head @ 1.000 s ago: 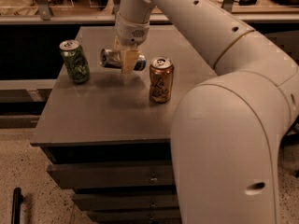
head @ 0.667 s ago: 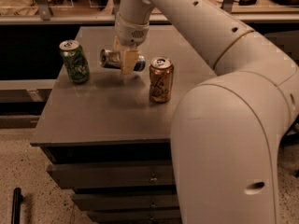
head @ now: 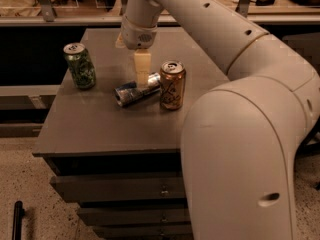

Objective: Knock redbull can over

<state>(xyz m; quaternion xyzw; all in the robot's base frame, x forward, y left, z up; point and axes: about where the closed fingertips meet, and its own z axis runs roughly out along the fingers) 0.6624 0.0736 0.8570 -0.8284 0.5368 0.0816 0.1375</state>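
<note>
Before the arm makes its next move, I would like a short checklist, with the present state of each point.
1. The redbull can is knocked over: ok, it lies on its side on the table.
2. The gripper is free of the redbull can: cannot tell, one finger hangs right over the can's middle.
3. The green can is upright and apart from the others: ok.
4. The gold can is upright: ok. Whether the redbull can touches it: cannot tell.
5. The redbull can is away from the table edges: ok.
</note>
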